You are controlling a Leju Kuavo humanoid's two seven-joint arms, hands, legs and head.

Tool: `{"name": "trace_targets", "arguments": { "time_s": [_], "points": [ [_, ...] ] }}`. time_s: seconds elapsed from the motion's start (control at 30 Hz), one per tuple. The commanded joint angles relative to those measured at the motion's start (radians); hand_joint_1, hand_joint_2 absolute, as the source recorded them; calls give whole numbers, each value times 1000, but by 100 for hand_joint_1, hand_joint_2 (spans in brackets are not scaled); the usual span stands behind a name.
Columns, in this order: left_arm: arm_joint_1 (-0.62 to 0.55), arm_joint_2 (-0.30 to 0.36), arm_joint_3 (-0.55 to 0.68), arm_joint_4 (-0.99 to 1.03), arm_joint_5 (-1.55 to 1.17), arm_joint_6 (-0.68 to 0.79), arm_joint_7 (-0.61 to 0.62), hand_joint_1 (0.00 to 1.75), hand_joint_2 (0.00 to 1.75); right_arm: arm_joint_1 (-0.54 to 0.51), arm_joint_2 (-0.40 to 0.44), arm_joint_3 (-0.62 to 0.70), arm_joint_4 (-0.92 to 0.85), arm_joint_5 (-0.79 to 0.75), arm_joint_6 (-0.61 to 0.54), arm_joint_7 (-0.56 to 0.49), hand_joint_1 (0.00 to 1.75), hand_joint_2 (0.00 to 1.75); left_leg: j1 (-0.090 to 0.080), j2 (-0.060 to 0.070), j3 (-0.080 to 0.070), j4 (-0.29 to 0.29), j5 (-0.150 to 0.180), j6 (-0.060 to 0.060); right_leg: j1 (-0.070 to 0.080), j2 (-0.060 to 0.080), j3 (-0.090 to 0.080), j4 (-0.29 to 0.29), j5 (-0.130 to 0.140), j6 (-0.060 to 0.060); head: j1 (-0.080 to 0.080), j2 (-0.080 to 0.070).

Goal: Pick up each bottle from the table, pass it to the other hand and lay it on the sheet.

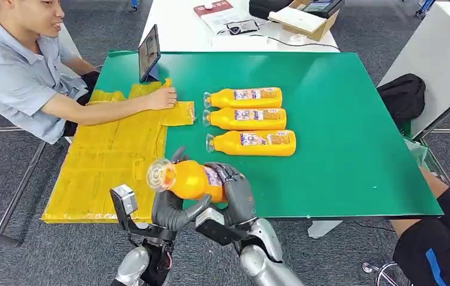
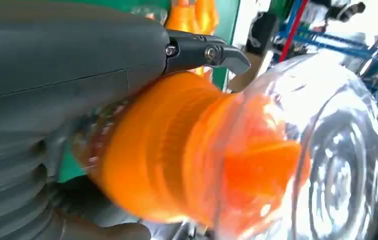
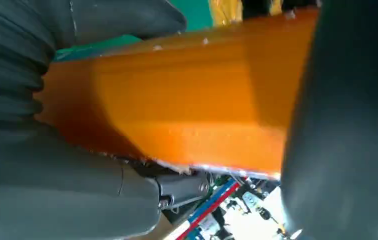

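Green table (image 1: 353, 149): I am seeing it taking up most of the head view, with a person's arm (image 1: 100, 110) reaching across its far left.
Yellow sheet (image 1: 109, 158): it is lying over the table's left edge, the person's hand (image 1: 164, 98) pressing on its far end.
Three orange bottles (image 1: 252, 121): they are lying side by side just right of the sheet, caps toward it.
Held bottle (image 1: 186, 179): the right hand is gripping it above the table's near edge, beside the sheet.
Right hand (image 1: 237, 193): its fingers are wrapping the bottle's body.
Left hand (image 1: 172, 210): I am watching it standing open at the neck end.

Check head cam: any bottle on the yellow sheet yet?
No. Three bottles lie on the green mat; the yellow sheet bears just a person's hand.
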Motion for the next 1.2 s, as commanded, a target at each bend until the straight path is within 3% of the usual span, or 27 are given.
{"name": "trace_targets", "arguments": {
  "time_s": [0.03,0.43,0.47,0.53,0.57,0.77,0.8,0.83,0.9,0.93,1.2],
  "points": [
    [-43,35,-63,42,-89,69,-12,0,175,-52,22,96,143,11,-32,9,175,175,1,1,5,-1,-2,-1,1,1,5,0,-2,-2,0,0],
    [-56,26,-79,79,-98,76,8,0,175,-96,40,96,118,-25,-8,49,175,175,0,1,4,0,-2,-1,1,1,3,0,-1,-2,0,0],
    [-56,26,-79,79,-98,76,8,10,175,-96,40,96,118,-25,-8,49,175,175,0,1,2,0,-1,-1,1,1,2,0,-1,-1,0,0],
    [-60,16,-63,90,-62,68,15,157,175,-101,46,110,116,-37,3,50,175,175,0,0,2,-1,0,-1,0,0,1,0,-1,-1,0,0],
    [-63,15,-62,92,-53,65,11,175,175,-103,48,119,118,-46,8,45,175,175,0,1,4,-1,-1,-1,0,1,3,0,-1,-2,0,0],
    [-61,-2,-20,73,60,36,15,175,175,-104,61,130,134,-114,20,38,175,175,1,1,3,0,-1,-1,1,1,3,0,-1,-2,0,0],
    [-55,-6,-5,56,73,44,3,175,175,-99,62,126,132,-123,18,36,112,175,1,1,5,0,-2,-1,1,1,4,0,-2,-2,0,0],
    [-51,-7,7,39,85,53,-4,175,175,-94,61,126,130,-128,12,31,3,175,0,1,3,0,-1,-1,1,1,2,0,-1,-2,0,0],
    [-48,-13,36,15,113,70,-2,175,175,-86,61,122,122,-136,1,25,0,175,0,1,3,0,-1,-1,0,1,2,0,-1,-1,0,0],
    [-48,-22,58,7,140,84,3,175,175,-81,62,120,116,-138,-10,20,0,0,1,1,5,0,-2,-1,1,1,4,0,-2,-2,0,0],
    [-66,-27,99,0,184,111,8,175,175,-70,58,127,99,-128,-42,2,0,0,1,-1,3,0,-1,-1,1,-1,3,0,-2,-2,0,0]
  ]
}}
